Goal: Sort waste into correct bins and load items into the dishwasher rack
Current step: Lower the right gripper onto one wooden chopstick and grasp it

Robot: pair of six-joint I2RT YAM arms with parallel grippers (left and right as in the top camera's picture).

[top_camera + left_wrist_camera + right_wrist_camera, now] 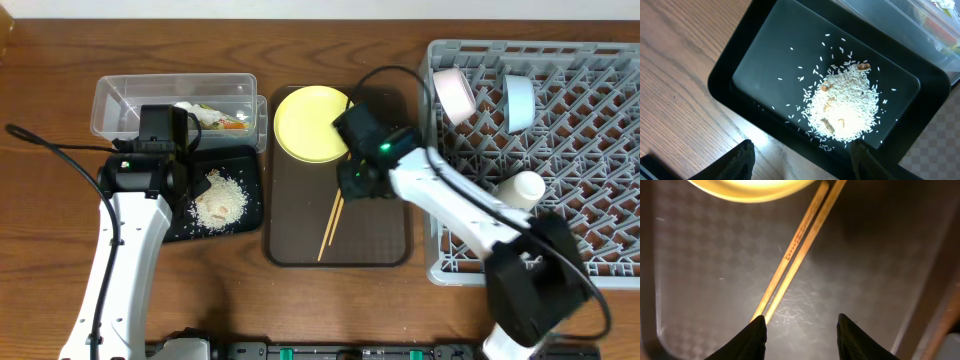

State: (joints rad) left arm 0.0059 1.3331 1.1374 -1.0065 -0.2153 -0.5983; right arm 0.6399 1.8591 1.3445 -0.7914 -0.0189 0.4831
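The rice heap [220, 200] lies in the black tray [240, 165]. The wrapper scrap [215, 118] lies in the clear tub [130, 105]. My left gripper [180, 160] is open and empty at the tray's edge; the left wrist view shows its fingers [802, 162] short of the rice [845, 107]. My right gripper [355, 182] is open and empty just above the chopsticks [332, 225], below the yellow plate [310, 122]. In the right wrist view the chopsticks [795, 255] end at the left finger of the gripper [801, 337]. The grey rack [580, 230] holds a white bowl [455, 92], a light blue bowl [518, 100] and a pale cup [520, 187].
The plate and chopsticks rest on a dark brown serving tray [375, 240] between the black tray and the rack. The clear tub [900, 20] borders the black tray [765, 70] on its far side. Bare wooden table lies in front.
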